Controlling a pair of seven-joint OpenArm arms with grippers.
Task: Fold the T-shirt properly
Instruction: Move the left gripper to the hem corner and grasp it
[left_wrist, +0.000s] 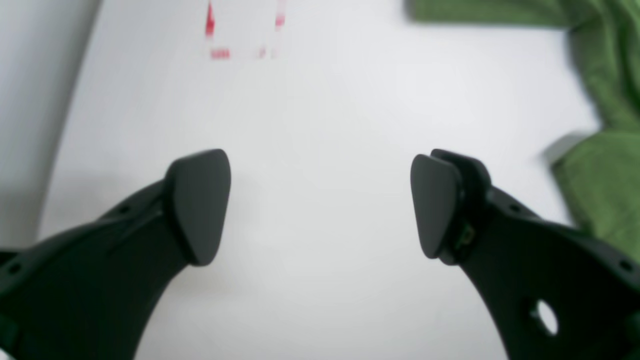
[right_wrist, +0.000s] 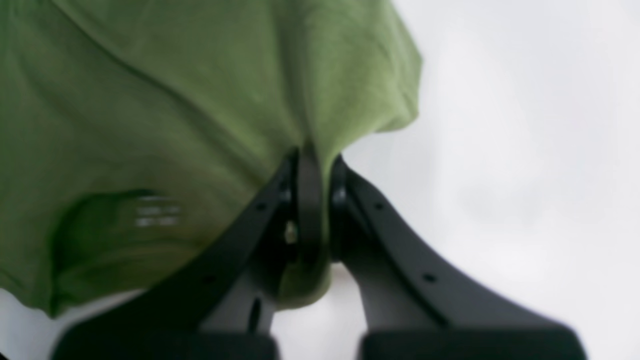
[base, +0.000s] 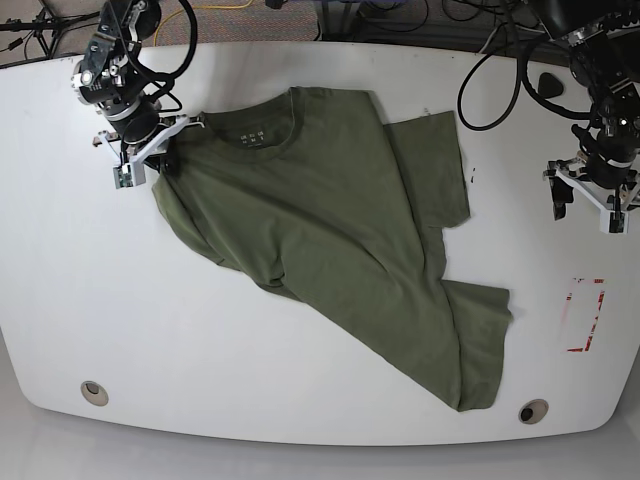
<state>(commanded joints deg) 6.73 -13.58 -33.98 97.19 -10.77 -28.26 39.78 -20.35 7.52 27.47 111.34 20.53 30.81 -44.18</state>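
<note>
Two grippers are at work over the white table (base: 120, 330). The right gripper (right_wrist: 317, 165) is clamped on a gathered fold of the green T-shirt (base: 330, 220), near the collar — its fingers pressed together with cloth between them. The left gripper (left_wrist: 320, 207) hovers with its fingers spread wide apart and nothing between them, well clear of the shirt. The T-shirt lies across the middle of the table — creased along its length, one sleeve spread toward the left arm, near the red marks (base: 585, 315).
</note>
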